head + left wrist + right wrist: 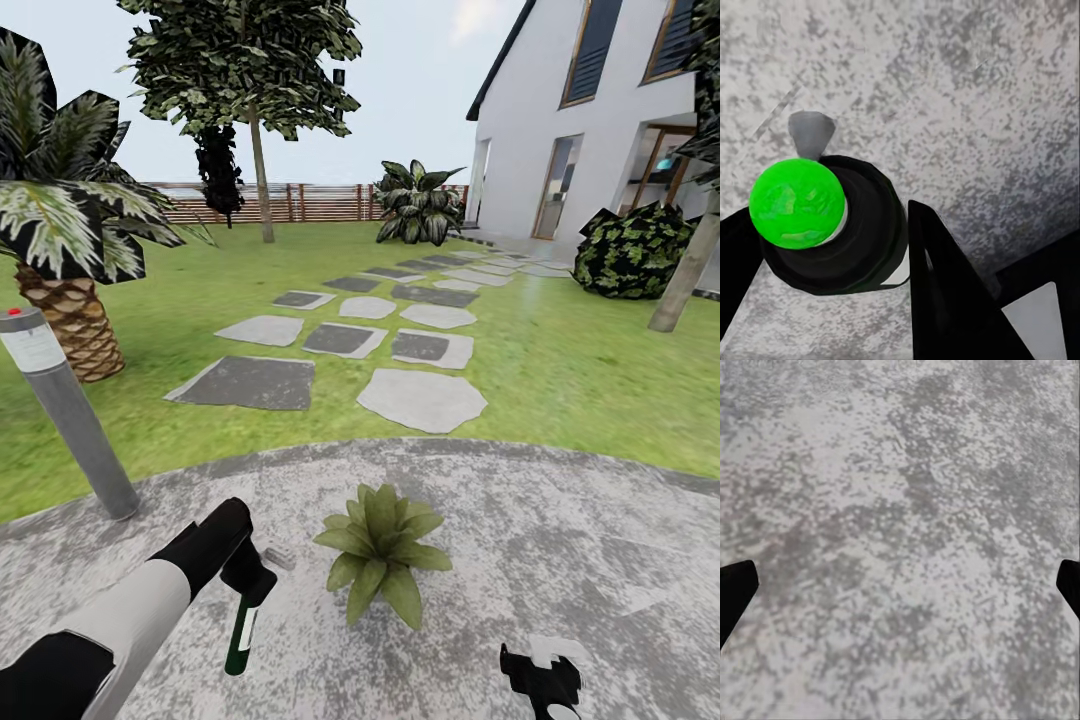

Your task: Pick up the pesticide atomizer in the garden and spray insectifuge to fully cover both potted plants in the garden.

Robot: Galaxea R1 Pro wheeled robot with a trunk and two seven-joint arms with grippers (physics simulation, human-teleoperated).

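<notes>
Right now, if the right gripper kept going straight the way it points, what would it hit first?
Most likely the speckled grey stone patio: the right gripper points at bare paving between its open jaws, with nothing in between, though how far off it lies is unclear.

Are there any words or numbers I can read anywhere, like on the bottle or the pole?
None can be read.
pesticide atomizer: its white band is too small and blurred to show any words.
bollard lamp: the pale panel near its top is blurred, with no readable text.
house: no sign or number shows.
</notes>
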